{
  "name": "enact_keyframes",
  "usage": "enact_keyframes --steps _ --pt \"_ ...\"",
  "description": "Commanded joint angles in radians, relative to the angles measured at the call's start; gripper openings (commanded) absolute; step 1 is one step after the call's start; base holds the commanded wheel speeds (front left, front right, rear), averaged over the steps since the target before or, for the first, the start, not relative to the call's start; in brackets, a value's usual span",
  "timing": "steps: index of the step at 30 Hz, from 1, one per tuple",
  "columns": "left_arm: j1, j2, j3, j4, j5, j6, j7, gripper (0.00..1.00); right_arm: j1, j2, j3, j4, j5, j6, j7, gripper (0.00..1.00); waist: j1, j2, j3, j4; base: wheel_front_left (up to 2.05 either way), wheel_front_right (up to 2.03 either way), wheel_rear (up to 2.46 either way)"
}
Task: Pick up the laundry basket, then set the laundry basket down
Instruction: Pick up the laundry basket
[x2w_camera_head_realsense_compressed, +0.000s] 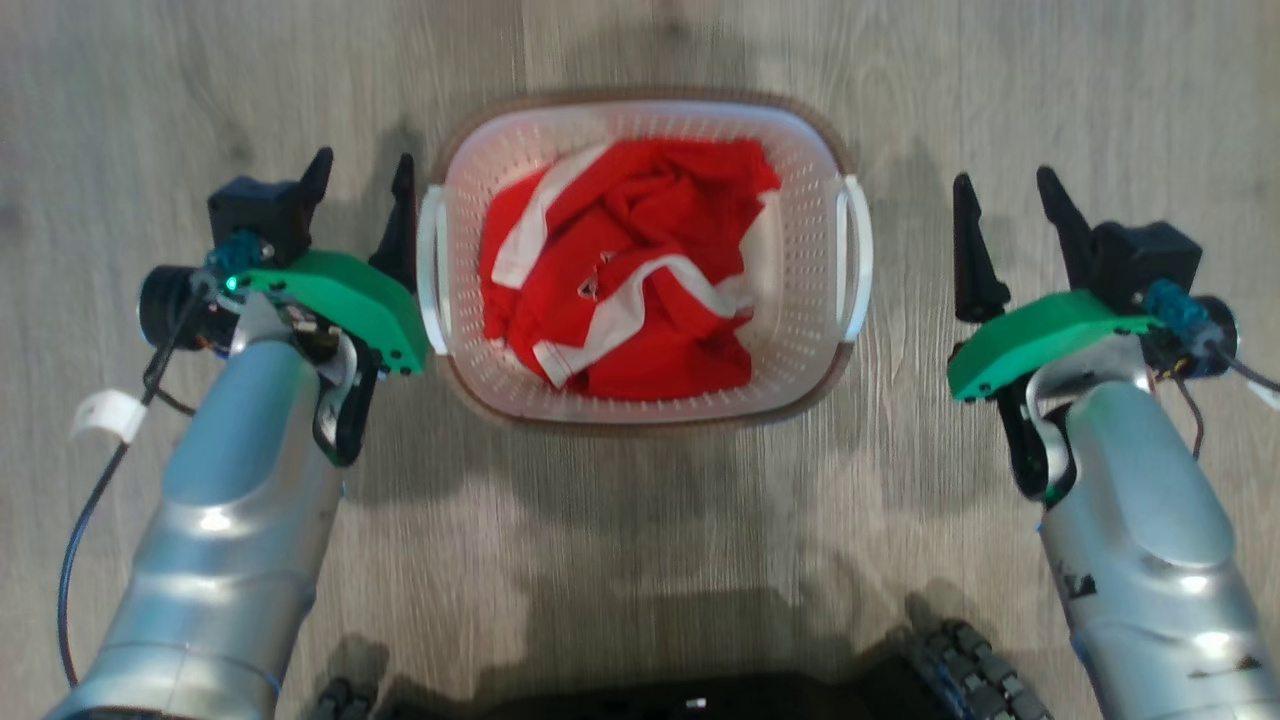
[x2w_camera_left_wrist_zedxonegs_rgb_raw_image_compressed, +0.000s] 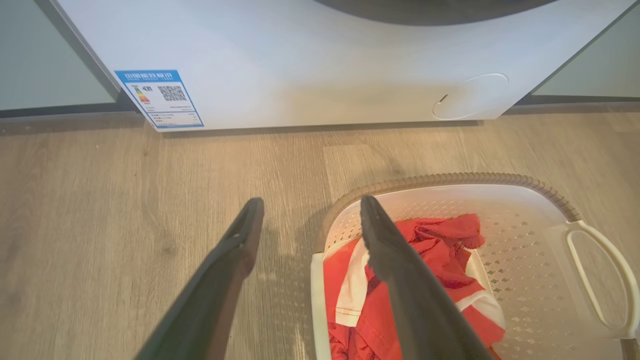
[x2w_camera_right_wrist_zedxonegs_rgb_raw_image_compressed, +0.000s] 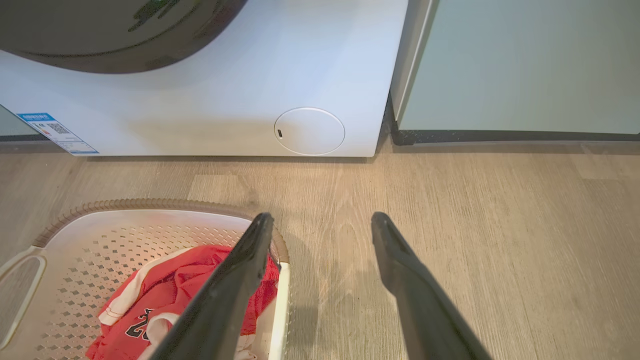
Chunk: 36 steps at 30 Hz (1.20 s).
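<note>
The laundry basket (x2w_camera_head_realsense_compressed: 800, 300) stands on the wooden floor straight ahead, white and perforated with a brown rim, and holds a red and white garment (x2w_camera_head_realsense_compressed: 620, 270). My left gripper (x2w_camera_head_realsense_compressed: 362, 175) is open, its inner finger close beside the basket's left handle (x2w_camera_head_realsense_compressed: 430, 260). In the left wrist view the left gripper (x2w_camera_left_wrist_zedxonegs_rgb_raw_image_compressed: 311, 201) has one finger over the floor and one over the laundry basket (x2w_camera_left_wrist_zedxonegs_rgb_raw_image_compressed: 525, 260). My right gripper (x2w_camera_head_realsense_compressed: 1003, 182) is open, a short gap out from the right handle (x2w_camera_head_realsense_compressed: 855, 260). The right gripper (x2w_camera_right_wrist_zedxonegs_rgb_raw_image_compressed: 322, 216) hangs by the laundry basket (x2w_camera_right_wrist_zedxonegs_rgb_raw_image_compressed: 125, 225).
A white washing machine (x2w_camera_left_wrist_zedxonegs_rgb_raw_image_compressed: 300, 65) stands on the floor beyond the basket, also seen as the washing machine (x2w_camera_right_wrist_zedxonegs_rgb_raw_image_compressed: 200, 100), with a pale green cabinet (x2w_camera_right_wrist_zedxonegs_rgb_raw_image_compressed: 520, 65) beside it. My dark base (x2w_camera_head_realsense_compressed: 700, 700) sits at the near edge. Bare floor lies on both sides.
</note>
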Motion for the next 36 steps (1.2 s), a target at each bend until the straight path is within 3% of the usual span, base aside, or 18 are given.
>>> enact_keyframes --steps 1,19,36 --pt "-0.022 0.015 0.04 0.003 0.012 -0.01 -0.008 1.0 -0.004 0.015 0.022 -0.023 -0.005 -0.002 -0.013 1.0 -0.0001 0.0 0.065 -0.004 0.0 0.0 0.0" --pt "-0.133 -0.03 0.056 0.241 0.034 -0.064 -0.008 1.0 -0.073 0.016 0.123 0.046 -0.005 -0.002 -0.013 1.0 -0.0001 0.0 0.198 0.0 0.0 0.0 0.0" --pt "-0.294 -0.033 0.018 0.438 0.007 -0.076 -0.008 1.0 -0.219 0.016 0.223 0.267 0.04 -0.002 -0.013 1.0 -0.0001 0.0 0.298 -0.015 0.0 0.0 0.0"
